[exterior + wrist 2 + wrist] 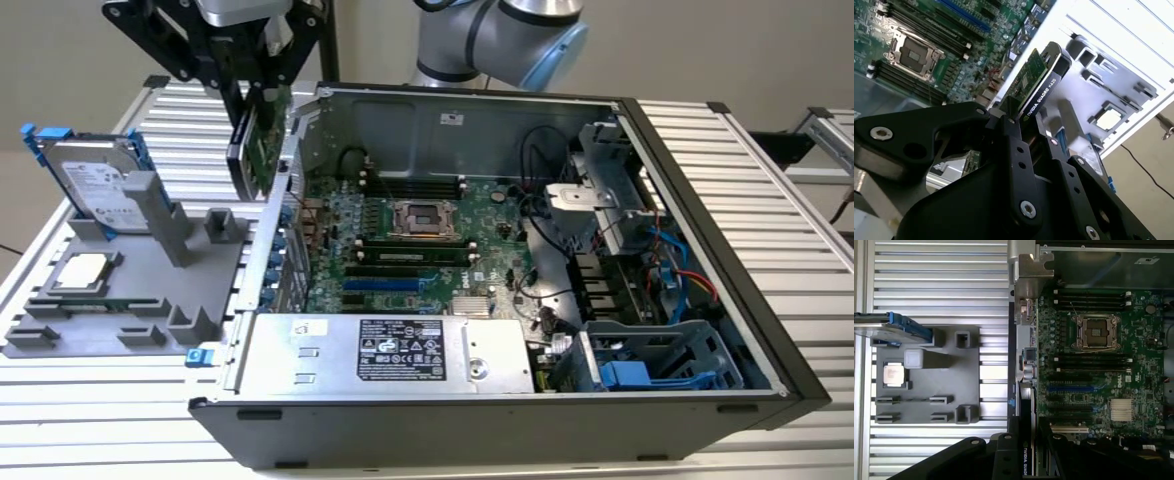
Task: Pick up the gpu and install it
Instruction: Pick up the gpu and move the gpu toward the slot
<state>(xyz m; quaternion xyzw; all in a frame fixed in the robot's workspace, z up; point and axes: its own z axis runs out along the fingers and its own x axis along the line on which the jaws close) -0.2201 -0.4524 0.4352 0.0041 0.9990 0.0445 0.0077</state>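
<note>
Pincer [256, 95] gripped gpu [248, 150] firmly, jaws closed on card. You had it held on edge in air, over case wall [287, 215] at exterior view's left, short of motherboard [400, 250]. Your risk: bracket snagging wall, causing slip.

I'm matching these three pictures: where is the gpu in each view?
Exterior view: the gpu hangs on edge in the claw, beside the case wall at the exterior view's left.
Second wrist view: the gpu juts from the claw, above the motherboard.
First wrist view: the gpu is seen edge-on, alongside the expansion slots.
Shared landmark: the CPU socket.
</note>
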